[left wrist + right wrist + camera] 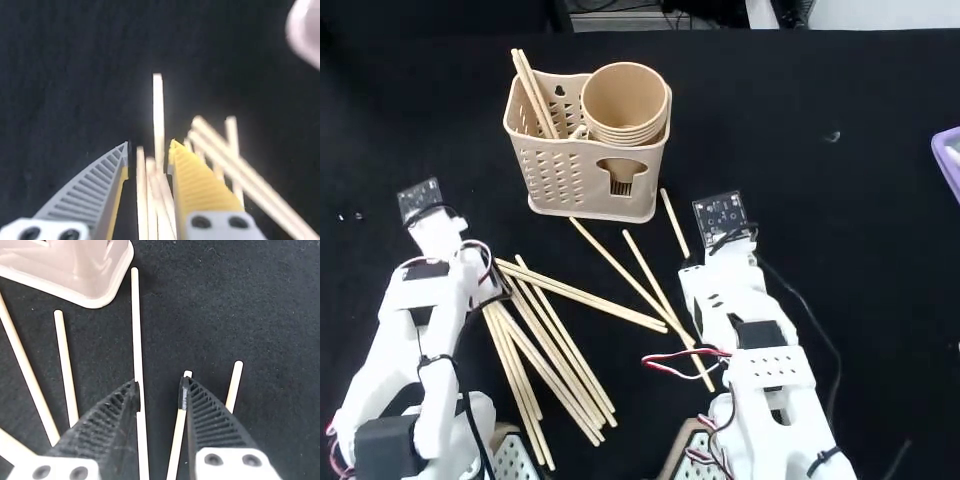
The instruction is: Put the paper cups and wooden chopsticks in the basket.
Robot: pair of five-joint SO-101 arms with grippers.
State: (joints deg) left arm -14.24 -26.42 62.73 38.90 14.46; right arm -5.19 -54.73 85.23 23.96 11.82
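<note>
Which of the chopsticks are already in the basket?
The chopsticks standing tilted in the basket, in the compartment beside the stacked cups; the rest lie flat on the table.

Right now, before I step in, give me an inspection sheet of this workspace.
Surface: black table.
Job's things: basket upright at the far side, with paper cups stacked in one compartment and a few chopsticks in the other. Loose chopsticks lie in front of it.
Clutter: purple object at the right edge.
Grippers: left gripper low at the chopstick pile, grip unclear. Right gripper open over loose chopsticks.
Cables: red and white wires looped on the right arm.
Surroundings: cords beyond the far edge.
</note>
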